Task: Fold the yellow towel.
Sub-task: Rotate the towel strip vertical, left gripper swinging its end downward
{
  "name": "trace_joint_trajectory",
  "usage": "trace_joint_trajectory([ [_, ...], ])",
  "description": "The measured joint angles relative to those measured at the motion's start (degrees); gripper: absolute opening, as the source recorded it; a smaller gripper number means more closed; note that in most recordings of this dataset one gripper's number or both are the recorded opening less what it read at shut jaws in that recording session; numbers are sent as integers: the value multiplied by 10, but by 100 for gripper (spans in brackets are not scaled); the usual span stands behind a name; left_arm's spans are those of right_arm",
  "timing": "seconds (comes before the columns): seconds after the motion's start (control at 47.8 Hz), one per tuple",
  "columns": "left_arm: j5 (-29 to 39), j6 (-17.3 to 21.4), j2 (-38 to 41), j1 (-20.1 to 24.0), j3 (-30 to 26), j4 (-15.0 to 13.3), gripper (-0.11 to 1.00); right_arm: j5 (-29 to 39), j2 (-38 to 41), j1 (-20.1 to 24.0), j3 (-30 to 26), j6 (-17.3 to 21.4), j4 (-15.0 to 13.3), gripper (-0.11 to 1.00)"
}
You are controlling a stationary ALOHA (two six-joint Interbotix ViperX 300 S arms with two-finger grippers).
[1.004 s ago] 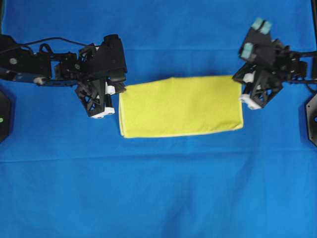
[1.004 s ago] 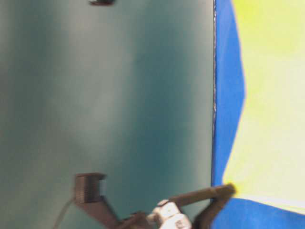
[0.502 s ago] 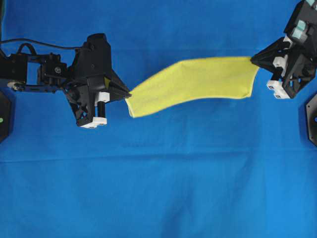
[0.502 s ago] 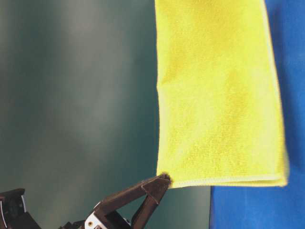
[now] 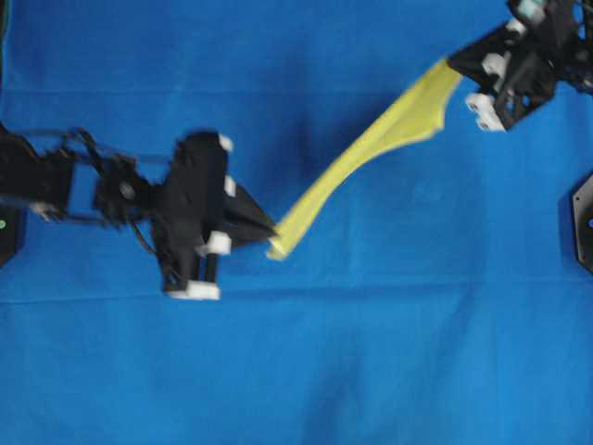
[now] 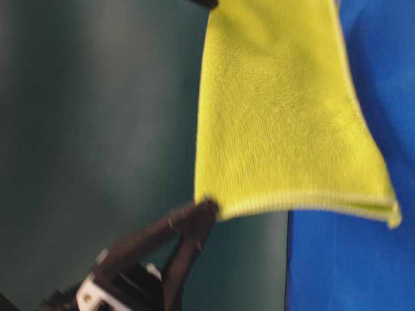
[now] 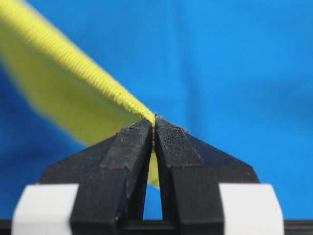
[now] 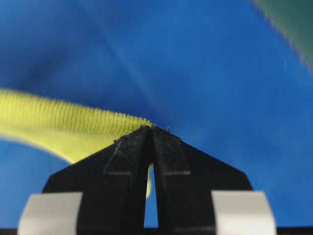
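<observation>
I've got the yellow towel (image 5: 371, 158) lifted clear of the blue cloth (image 5: 371, 371), already doubled once, strung in the air between my left gripper (image 5: 269, 243) and right gripper (image 5: 456, 67), each with jaws pressed together on an end corner. Mid-fold I'd say; next move calls for bringing one end over onto the other and laying it flat without dropping a corner. Towel looks nubbly with a paler hem, hanging edge-on and slightly sagging, blurred overhead.

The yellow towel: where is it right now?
In the overhead view the yellow towel hangs stretched above the blue cloth, running diagonally from the left gripper up to the right gripper.
</observation>
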Motion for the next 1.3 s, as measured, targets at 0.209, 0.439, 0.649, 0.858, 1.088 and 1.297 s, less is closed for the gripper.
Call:
trace_joint_trajectory([
  [0.209,-8,32,62,-28,-68,-1,2,-47,89,-16,-62,-8,-7,2],
  [0.439,-12,54,116,-34,-127,0,2,-55,173,-16,-141,-11,-18,2],
  [0.649,-18,54,141,-34,-139,0,2,-55,192,-15,-164,-11,-20,2],
  [0.858,-47,58,168,-33,-154,-1,2,-54,174,-17,-139,-11,-21,2],
  [1.088,-62,61,253,-27,-235,-1,2,-37,89,-45,-62,-11,-21,2],
  [1.297,-62,61,312,-28,-299,-1,2,-3,33,-52,-17,-11,-21,2],
])
